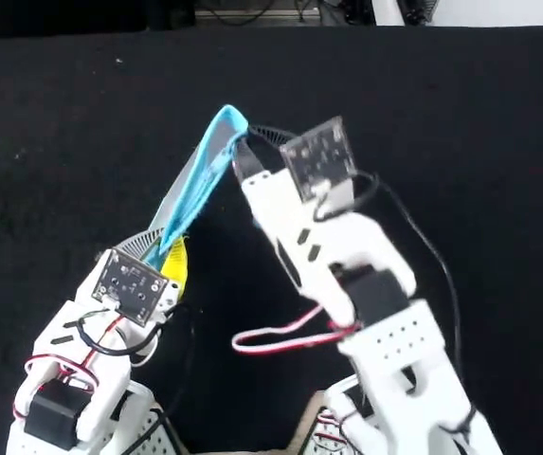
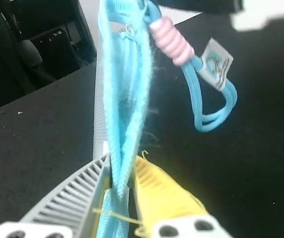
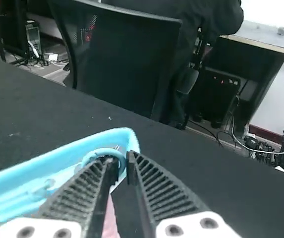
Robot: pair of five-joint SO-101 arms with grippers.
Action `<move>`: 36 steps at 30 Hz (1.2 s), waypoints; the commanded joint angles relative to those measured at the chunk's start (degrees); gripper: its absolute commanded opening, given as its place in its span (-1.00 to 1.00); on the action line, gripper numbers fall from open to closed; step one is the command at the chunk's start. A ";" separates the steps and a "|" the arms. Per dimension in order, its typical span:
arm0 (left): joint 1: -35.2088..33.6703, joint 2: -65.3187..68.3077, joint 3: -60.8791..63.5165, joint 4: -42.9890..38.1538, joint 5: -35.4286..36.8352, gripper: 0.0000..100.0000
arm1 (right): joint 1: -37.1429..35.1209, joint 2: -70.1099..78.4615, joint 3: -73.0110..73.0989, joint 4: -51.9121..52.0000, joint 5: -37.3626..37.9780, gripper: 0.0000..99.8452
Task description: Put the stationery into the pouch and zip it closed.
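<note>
Holding pouch (image 1: 195, 185) lengthwise toward far edge of tabletop (image 1: 63, 114), near end pinched in left gripper (image 2: 119, 168), zip end in right gripper (image 3: 122, 161)

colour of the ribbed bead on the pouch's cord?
Pale pink bead, on a light blue cord; left wrist view shows it best.

The left arm (image 1: 72, 370) sits low at the near edge of the table, with the left gripper (image 2: 119, 166) clamped on the near end of the pouch (image 1: 195, 185). The right arm (image 1: 366, 284) stretches farther out and leans inward, and the right gripper (image 3: 122, 161) is pinched nearly closed on the pull loop (image 3: 93, 154).
</note>
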 commanded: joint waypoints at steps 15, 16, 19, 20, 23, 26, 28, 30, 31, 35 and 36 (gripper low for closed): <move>0.40 0.44 1.54 0.70 1.32 -0.94 | 10.55 19.56 -18.77 -2.99 0.18 -0.98; 0.40 0.44 1.54 0.70 1.32 -0.94 | 10.73 19.91 -18.51 -4.31 0.18 -0.98; 0.40 0.44 1.54 0.70 1.32 -0.94 | 12.31 22.20 -18.51 -7.91 0.18 -0.98; 0.40 0.44 1.54 0.70 1.32 -0.94 | 12.57 23.16 -18.59 -9.05 0.18 -0.98; 0.40 0.44 1.54 0.70 1.32 -0.94 | 13.27 25.45 -18.68 -10.55 0.18 -0.98; 0.40 0.44 1.54 0.70 1.32 -0.94 | 13.45 26.42 -18.68 -10.81 0.18 -0.98; 0.40 0.44 1.54 0.70 1.32 -0.94 | 13.45 26.51 -18.68 -10.81 0.18 -0.98; 0.40 0.44 1.54 0.79 1.32 -0.94 | 13.45 26.33 -18.68 -10.55 0.18 -0.98; 0.40 0.44 1.54 0.79 1.32 -0.94 | 13.45 26.24 -18.68 -10.46 0.18 -0.98; 0.40 0.44 1.54 0.79 1.32 -0.94 | 14.07 26.51 -18.68 -10.81 0.18 -0.98; 0.40 0.44 1.54 0.79 1.32 -0.94 | 14.42 26.59 -18.68 -10.81 0.18 -0.98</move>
